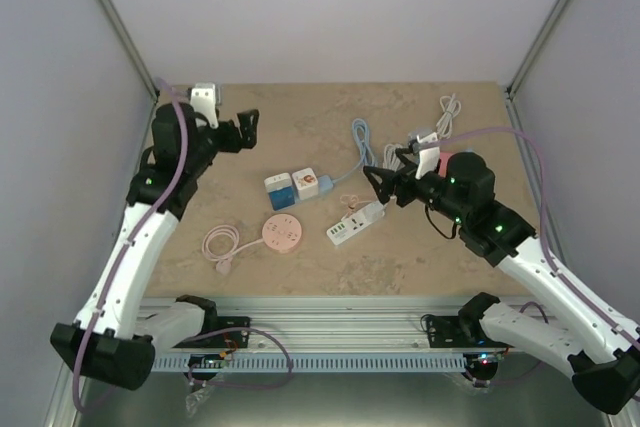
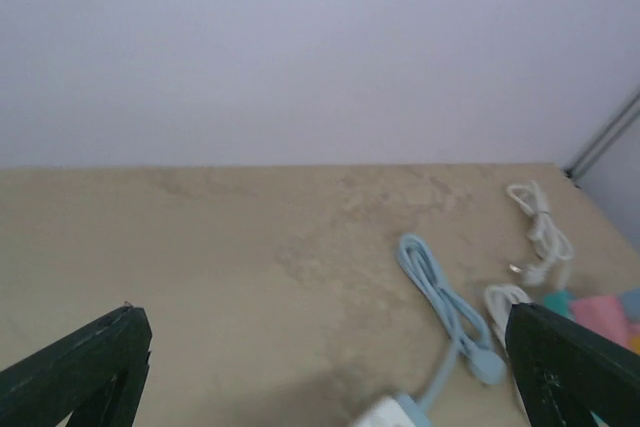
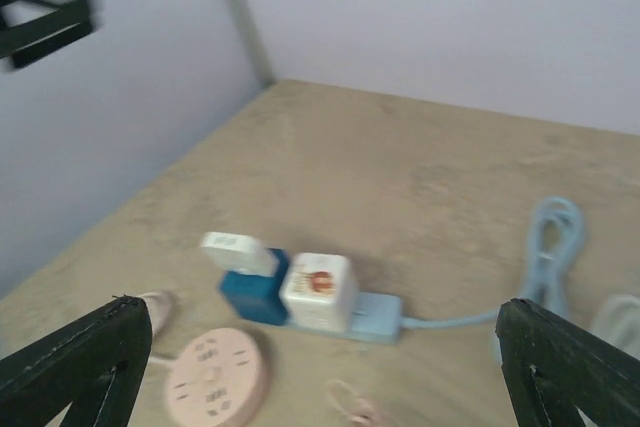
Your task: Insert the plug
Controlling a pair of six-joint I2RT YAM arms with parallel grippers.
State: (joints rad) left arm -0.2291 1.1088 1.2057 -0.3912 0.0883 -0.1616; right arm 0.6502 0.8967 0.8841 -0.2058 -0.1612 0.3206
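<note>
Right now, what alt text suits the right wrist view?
A white adapter and a dark blue adapter sit side by side at a light blue power strip on a beige table. A round pink socket hub lies nearer; the open right tool frames the bottom corners.

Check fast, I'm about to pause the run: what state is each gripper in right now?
Left gripper: jaws open, holding nothing.
Right gripper: jaws open, holding nothing.
</note>
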